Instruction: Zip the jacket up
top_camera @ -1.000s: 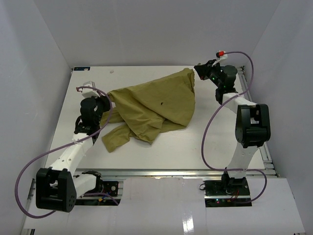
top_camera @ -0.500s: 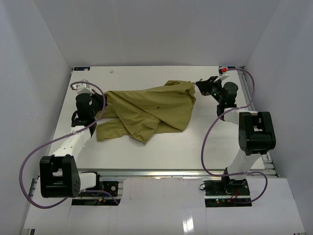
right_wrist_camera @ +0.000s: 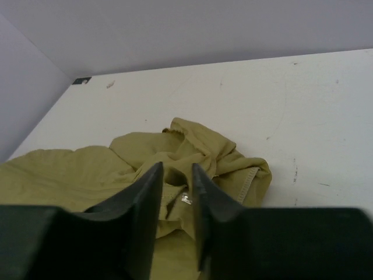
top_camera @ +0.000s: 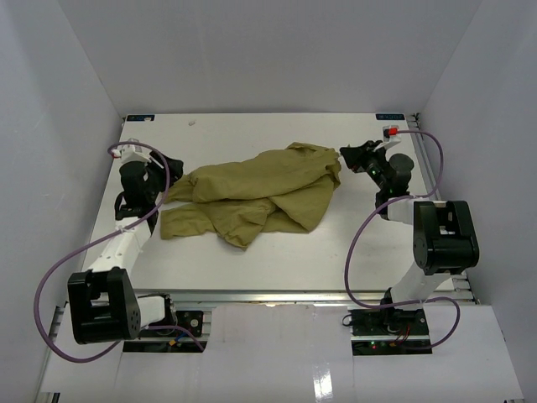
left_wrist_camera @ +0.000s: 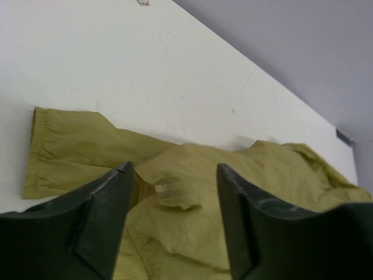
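On the white table [top_camera: 252, 264], between my two arms, the jacket [top_camera: 252, 189] lies in a crumpled olive-green heap. It stretches from just in front of my left hand [top_camera: 174, 165] across to just short of my right hand [top_camera: 349, 156]. One sleeve trails out toward the near left, flat on the table, and its gathered cuff [left_wrist_camera: 38, 140] shows clearly in my left wrist view. The far right corner of the cloth is bunched up into folds.

My left hand [left_wrist_camera: 173, 175] hovers well above the table at the jacket's left end with its fingers [left_wrist_camera: 99, 216] spread wide apart. It grips nothing. Through the gap I see rumpled cloth and a small pale tab [left_wrist_camera: 172, 188] sewn onto it.

My right hand [right_wrist_camera: 176, 170] is at the jacket's right edge, well above the table, with its fingers [right_wrist_camera: 140, 216] only a narrow slit apart. Through that slit I see folded cloth and a small silvery glint [right_wrist_camera: 186, 199], though I cannot tell what that piece is. The cloth appears to lie beyond the fingertips and is not pinched between them, so this hand holds nothing either.

I cannot make out the line of the zip from any view. A tiny speck [top_camera: 193, 122] lies near the table's far edge, well apart from the jacket.
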Robot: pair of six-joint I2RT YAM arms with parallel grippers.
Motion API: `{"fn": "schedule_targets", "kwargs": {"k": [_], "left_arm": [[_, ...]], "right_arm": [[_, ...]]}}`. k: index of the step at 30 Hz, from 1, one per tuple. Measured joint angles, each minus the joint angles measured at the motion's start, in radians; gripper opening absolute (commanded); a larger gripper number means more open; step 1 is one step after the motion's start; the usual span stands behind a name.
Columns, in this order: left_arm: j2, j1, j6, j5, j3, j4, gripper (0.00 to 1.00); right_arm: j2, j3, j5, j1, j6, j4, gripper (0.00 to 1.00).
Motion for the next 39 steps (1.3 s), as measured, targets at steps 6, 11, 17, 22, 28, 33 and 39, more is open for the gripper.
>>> {"fn": "schedule_targets", "kwargs": {"k": [6,11,17,22,28,33,39], "left_arm": [[-0.04,-0.028,0.015,0.031,0.003,-0.036,0.92],[-0.067,-0.269,0.074,-0.015,0.096,-0.113,0.98],[-0.085,-0.527,0.158,-0.014,0.157,-0.118,0.98],[-0.133,-0.697,0.197,-0.004,0.089,-0.098,0.98],[-0.271,-0.762,0.223,-0.023,-0.125,0.032,0.98],[-0.374,-0.765,0.24,-0.072,-0.235,0.116,0.98],[-0.397,-0.781,0.256,-0.08,-0.258,0.182,0.98]], "right_arm": [[-0.071,0.006,-0.016,-0.001,-0.027,-0.129,0.75],[-0.18,0.054,0.043,-0.001,-0.04,-0.364,0.95],[-0.336,0.059,0.143,0.071,0.0,-0.643,0.9],[-0.484,0.108,0.369,0.368,-0.011,-0.955,0.9],[-0.664,0.197,0.626,0.455,-0.026,-1.258,0.9],[-0.828,0.159,0.671,0.45,-0.084,-1.346,0.9],[-0.925,0.047,0.646,0.45,-0.11,-1.364,0.9]]}}
